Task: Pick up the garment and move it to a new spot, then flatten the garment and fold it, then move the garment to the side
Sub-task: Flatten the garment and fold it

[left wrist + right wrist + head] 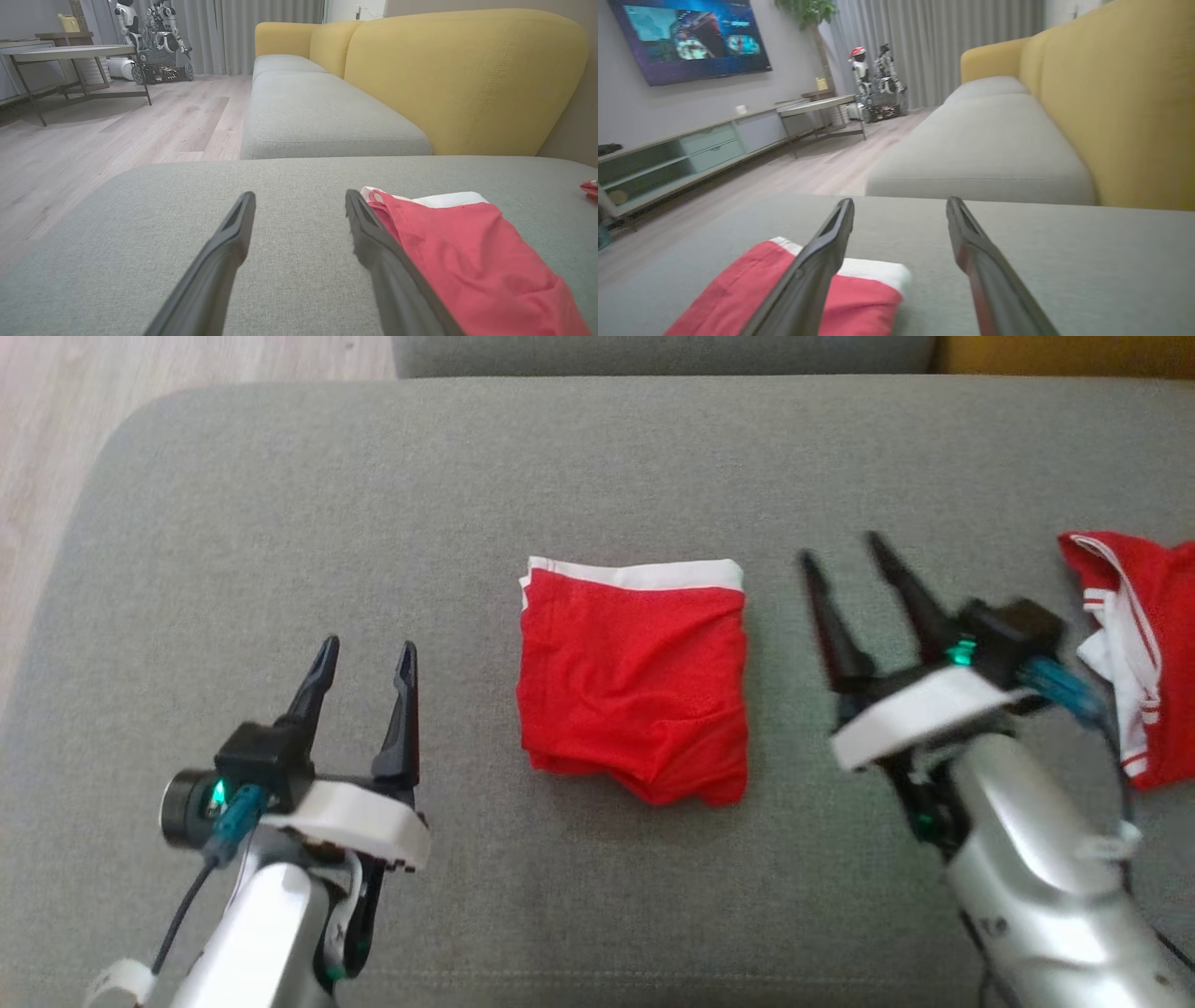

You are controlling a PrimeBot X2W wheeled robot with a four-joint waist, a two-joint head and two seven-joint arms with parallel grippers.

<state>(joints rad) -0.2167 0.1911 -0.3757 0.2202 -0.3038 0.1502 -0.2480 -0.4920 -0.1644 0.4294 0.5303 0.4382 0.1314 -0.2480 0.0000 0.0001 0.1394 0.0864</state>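
Head view: both pale forearms come up from the bottom edge, low over the grey cushion. The left gripper is at lower left, its fingers pointing up the view, and it sits apart from the garment on that side. The right gripper is just right of the garment, fingers tilted up-left and blurred.

The garment is red with a white band, folded to a rough square, and lies flat mid-cushion between the grippers. A second red-and-white cloth is bunched at the far right, beside the right wrist. Both wrist views show the yellow sofa back, a wood floor and a parked robot.

Left pincer: fingers wide apart, empty, with the garment to its right. Right pincer: fingers apart, empty, with the garment low on its left.
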